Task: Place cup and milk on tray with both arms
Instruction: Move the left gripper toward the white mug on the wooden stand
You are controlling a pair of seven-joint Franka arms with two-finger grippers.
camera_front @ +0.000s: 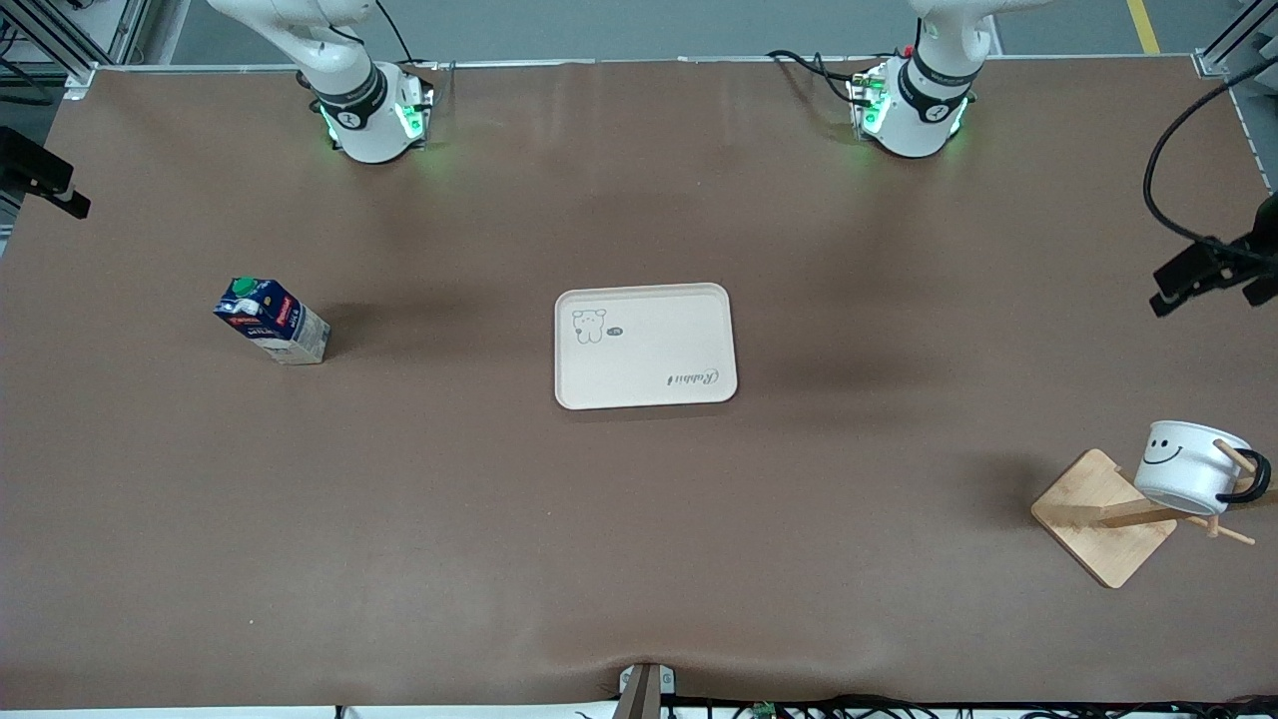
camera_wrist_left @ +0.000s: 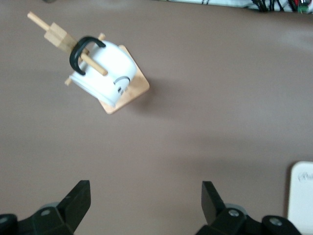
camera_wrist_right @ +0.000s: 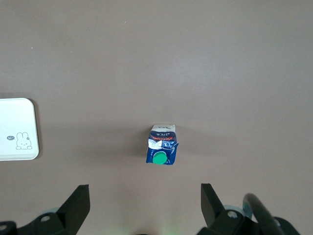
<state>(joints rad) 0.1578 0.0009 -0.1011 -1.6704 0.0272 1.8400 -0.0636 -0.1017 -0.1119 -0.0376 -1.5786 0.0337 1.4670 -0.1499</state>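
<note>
Two arms, both raised above the table with their lit bases in my front view; I see each gripper at the edge of that view and through its own wrist camera. My left gripper (camera_wrist_left: 145, 205) hangs spread wide with nothing between its fingers (camera_wrist_left: 78, 198), over bare brown table (camera_front: 639, 559); the cup (camera_wrist_left: 107, 73) shows farther off in that view. My right gripper (camera_wrist_right: 145, 205) is likewise released and empty, its fingers (camera_wrist_right: 78, 200) wide apart, hanging over the table with the milk (camera_wrist_right: 162, 145) framed between them well below.

From the front, the tray (camera_front: 645, 346) lies flat at the middle of the table, bare apart from its rabbit drawing and cursive lettering; a corner of it (camera_wrist_left: 302, 196) shows in the left wrist view and another (camera_wrist_right: 17, 128) in the right wrist view. The milk (camera_front: 272, 320) stands upright on the table toward the right arm's end, well apart from the tray, green cap on top. The cup (camera_front: 1190, 465) sits toward the left arm's end, nearer to the front camera than the tray and well apart from it; it hangs tilted on a peg of a wooden rack (camera_front: 1103, 516), the peg through its black handle, smiley face showing, the rack's square base flat on the table.
</note>
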